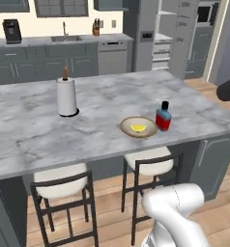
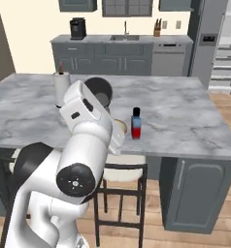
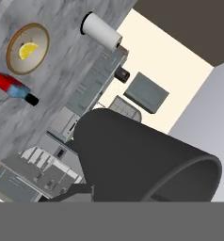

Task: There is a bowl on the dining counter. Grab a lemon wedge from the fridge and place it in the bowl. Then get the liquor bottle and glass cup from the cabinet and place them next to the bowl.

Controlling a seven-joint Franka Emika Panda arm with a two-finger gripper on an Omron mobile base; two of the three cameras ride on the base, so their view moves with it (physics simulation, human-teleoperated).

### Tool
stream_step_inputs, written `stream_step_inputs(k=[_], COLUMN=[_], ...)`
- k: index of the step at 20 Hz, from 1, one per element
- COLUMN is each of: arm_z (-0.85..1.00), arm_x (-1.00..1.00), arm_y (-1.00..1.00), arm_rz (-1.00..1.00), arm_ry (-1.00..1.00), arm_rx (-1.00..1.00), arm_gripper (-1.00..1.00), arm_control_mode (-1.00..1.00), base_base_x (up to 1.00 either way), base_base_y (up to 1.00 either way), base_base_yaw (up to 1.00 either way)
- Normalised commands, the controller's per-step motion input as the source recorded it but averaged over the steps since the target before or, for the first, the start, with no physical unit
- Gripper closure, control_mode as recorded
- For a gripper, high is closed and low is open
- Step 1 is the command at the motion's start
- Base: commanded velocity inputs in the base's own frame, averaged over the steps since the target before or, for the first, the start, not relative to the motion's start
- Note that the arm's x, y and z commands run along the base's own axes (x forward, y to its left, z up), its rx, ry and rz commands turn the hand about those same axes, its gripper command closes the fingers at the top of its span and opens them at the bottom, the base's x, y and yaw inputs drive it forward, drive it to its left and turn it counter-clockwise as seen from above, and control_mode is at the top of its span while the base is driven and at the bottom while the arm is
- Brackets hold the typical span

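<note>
The glass cup, a plain dark grey tapered tumbler, looms large in the hand view, lying across the lower part of the picture with its open rim toward the right, and the gripper is closed tight on it, the finger tips themselves mostly hidden behind its wall. In the right base view the same dark cup shows above the white arm's upper links, held over the near left part of the dining counter, the large grey-white marble-topped island. On that counter the shallow tan-brown bowl sits toward the near edge with the small bright yellow lemon wedge lying inside it; the left base view shows this plainly, while in the right base view the arm covers most of the bowl and all of the wedge. Just to the right of the bowl, very close to its rim, stands the squarish liquor bottle, blue above, red below, with a black cap, upright. A white paper-towel roll on a stand is well apart to the left. Two white-seated dark-framed stools are tucked under the counter's near side. At the far right the tall grey fridge stands with a door open, its white shelves visible. The hand view looks down on bowl, wedge and bottle together from above.
</note>
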Motion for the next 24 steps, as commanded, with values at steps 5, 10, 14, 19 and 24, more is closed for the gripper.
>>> stream_step_inputs(k=[5,10,14,19,24], arm_z=[0.00,0.00,0.00,0.00,-0.12], arm_x=[0.00,0.00,0.00,0.00,0.71], arm_y=[0.00,0.00,0.00,0.00,0.20], arm_rz=[0.00,0.00,0.00,0.00,0.00], arm_ry=[0.00,0.00,0.00,0.00,0.38], arm_rx=[0.00,0.00,0.00,0.00,-0.22], arm_gripper=[1.00,1.00,1.00,1.00,1.00], arm_control_mode=[1.00,1.00,1.00,1.00,-1.00], base_base_x=[0.15,0.50,0.74,0.69,0.00], base_base_y=[1.00,0.72,0.00,0.00,0.00], base_base_yaw=[-0.25,-0.14,0.00,0.00,0.00])
